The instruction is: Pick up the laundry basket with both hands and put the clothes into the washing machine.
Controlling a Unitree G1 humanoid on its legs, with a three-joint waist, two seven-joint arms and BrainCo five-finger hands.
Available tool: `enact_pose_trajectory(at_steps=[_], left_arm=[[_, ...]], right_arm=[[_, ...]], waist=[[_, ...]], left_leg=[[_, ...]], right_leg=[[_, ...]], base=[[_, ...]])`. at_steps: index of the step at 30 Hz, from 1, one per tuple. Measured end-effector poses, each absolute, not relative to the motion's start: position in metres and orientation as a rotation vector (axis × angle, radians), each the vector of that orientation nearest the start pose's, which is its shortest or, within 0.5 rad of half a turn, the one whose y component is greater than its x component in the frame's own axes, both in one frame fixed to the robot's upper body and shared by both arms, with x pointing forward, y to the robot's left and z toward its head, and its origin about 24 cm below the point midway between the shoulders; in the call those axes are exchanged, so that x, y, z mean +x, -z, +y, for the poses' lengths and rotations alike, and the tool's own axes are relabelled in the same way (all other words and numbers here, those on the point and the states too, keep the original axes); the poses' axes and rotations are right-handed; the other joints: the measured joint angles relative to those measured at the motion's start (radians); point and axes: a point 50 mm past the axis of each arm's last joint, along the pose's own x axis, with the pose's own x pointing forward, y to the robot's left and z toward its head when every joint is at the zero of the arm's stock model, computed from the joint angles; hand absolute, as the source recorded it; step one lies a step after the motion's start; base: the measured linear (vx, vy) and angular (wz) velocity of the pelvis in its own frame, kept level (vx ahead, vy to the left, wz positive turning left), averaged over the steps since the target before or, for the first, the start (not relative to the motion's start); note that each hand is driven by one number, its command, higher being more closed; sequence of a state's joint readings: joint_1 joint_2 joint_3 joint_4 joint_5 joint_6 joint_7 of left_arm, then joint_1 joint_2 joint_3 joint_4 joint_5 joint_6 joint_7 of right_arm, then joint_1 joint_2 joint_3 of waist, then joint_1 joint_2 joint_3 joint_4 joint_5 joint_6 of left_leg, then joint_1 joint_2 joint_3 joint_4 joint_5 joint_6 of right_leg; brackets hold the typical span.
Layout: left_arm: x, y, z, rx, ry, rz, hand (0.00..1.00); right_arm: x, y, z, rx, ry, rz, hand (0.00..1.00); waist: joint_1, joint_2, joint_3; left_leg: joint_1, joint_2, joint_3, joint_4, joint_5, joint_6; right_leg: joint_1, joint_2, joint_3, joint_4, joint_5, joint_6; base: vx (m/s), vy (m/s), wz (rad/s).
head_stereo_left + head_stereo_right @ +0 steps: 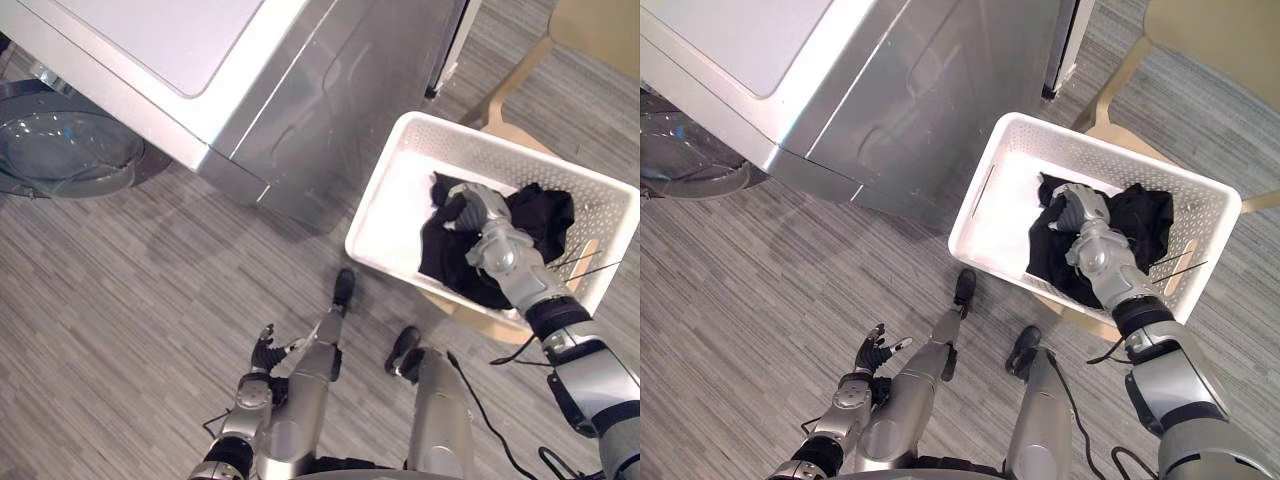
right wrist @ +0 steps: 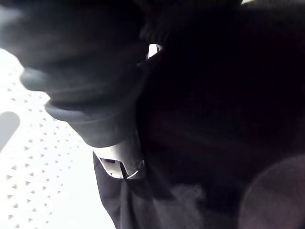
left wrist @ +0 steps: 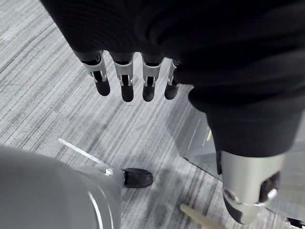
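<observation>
Fingers (image 1: 451, 213) curled into black clothes (image 1: 538, 216) | right hand (image 1: 480, 207), in basket (image 1: 381, 198) | left hand (image 1: 267, 353) slack

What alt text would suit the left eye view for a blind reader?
The robot's right hand rests on dark clothes in a white laundry basket. A silver washing machine stands beside the basket; the left hand hangs open above the grey floor.

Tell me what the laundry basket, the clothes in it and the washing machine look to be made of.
Laundry basket: likely moulded plastic, matte white; its walls are pierced with regular small holes. Clothes: soft black fabric, dull, bunched in folds; the fibre cannot be told. Washing machine: probably painted sheet metal, silver-grey with a soft sheen and faint reflections on its side.
</observation>
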State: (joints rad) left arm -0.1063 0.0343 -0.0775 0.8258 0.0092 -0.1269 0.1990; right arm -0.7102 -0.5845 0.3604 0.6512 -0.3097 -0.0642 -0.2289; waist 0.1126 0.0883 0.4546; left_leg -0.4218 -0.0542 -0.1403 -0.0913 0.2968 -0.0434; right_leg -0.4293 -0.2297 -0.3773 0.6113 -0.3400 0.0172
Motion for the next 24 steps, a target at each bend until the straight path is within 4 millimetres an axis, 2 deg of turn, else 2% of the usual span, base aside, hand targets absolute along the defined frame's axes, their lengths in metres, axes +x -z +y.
enact_pose_trajectory(at_steps=[2, 5, 6, 9, 11, 15, 18, 22, 24], left_arm=[[0.215, 0.098, 0.153, 0.146, -0.104, 0.591, 0.0], [0.21, 0.102, 0.159, 0.162, -0.111, 0.613, 0.0], [0.208, 0.104, 0.161, 0.167, -0.113, 0.628, 0.0], [0.199, 0.111, 0.166, 0.182, -0.119, 0.672, 0.0], [0.184, 0.12, 0.17, 0.19, -0.126, 0.729, 0.0], [0.16, 0.13, 0.181, 0.215, -0.145, 0.805, 0.0], [0.145, 0.137, 0.185, 0.207, -0.157, 0.858, 0.0], [0.138, 0.139, 0.186, 0.208, -0.159, 0.875, 0.0], [0.138, 0.139, 0.188, 0.213, -0.16, 0.876, 0.0]], right_arm=[[0.365, -0.142, -0.219, -0.875, 0.141, -0.235, 1.0], [0.352, -0.157, -0.216, -0.639, 0.205, -0.337, 1.0], [0.345, -0.157, -0.214, -0.542, 0.224, -0.366, 1.0], [0.331, -0.141, -0.206, -0.396, 0.22, -0.358, 1.0], [0.316, -0.12, -0.194, -0.283, 0.197, -0.318, 1.0], [0.291, -0.103, -0.169, -0.047, 0.121, -0.314, 1.0], [0.278, -0.098, -0.157, 0.079, 0.062, -0.318, 1.0], [0.266, -0.105, -0.14, 0.192, -0.054, -0.355, 1.0], [0.263, -0.112, -0.125, 0.244, -0.134, -0.388, 1.0]], waist=[[-0.004, -0.001, 0.0], [-0.024, -0.007, -0.005], [-0.034, -0.012, -0.014], [-0.043, -0.029, -0.048], [-0.043, -0.042, -0.1], [-0.042, -0.052, -0.181], [-0.043, -0.052, -0.241], [-0.041, -0.063, -0.273], [-0.041, -0.073, -0.275]], left_leg=[[0.035, 0.008, -0.013, 0.0, 0.0, 0.0], [0.069, 0.019, -0.026, -0.002, -0.002, -0.001], [0.077, 0.021, -0.029, -0.002, -0.007, -0.003], [0.103, 0.021, -0.037, -0.002, -0.029, 0.001], [0.139, 0.017, -0.035, -0.003, -0.044, 0.009], [0.208, 0.018, -0.027, -0.003, -0.063, 0.013], [0.239, 0.022, -0.023, -0.003, -0.071, 0.012], [0.268, 0.04, 0.01, -0.005, -0.094, 0.009], [0.279, 0.052, 0.045, -0.004, -0.095, 0.009]], right_leg=[[0.057, 0.02, -0.006, -0.044, 0.014, -0.001], [0.117, 0.046, -0.006, -0.112, 0.031, 0.005], [0.131, 0.052, -0.004, -0.129, 0.036, 0.009], [0.163, 0.056, -0.001, -0.15, 0.041, 0.017], [0.211, 0.059, 0.001, -0.181, 0.045, 0.025], [0.305, 0.073, 0.007, -0.247, 0.058, 0.037], [0.355, 0.087, 0.016, -0.302, 0.079, 0.042], [0.373, 0.109, 0.057, -0.341, 0.101, 0.036], [0.369, 0.118, 0.095, -0.332, 0.113, 0.03]], base=[[0.0, -0.076, 0.01], [-0.02, -0.044, -0.07], [-0.03, -0.016, -0.04], [0.0, -0.005, -0.02], [0.04, -0.013, -0.02], [0.05, -0.031, -0.03], [0.03, -0.033, -0.08], [-0.03, -0.017, -0.34], [-0.06, -0.02, -0.49]])
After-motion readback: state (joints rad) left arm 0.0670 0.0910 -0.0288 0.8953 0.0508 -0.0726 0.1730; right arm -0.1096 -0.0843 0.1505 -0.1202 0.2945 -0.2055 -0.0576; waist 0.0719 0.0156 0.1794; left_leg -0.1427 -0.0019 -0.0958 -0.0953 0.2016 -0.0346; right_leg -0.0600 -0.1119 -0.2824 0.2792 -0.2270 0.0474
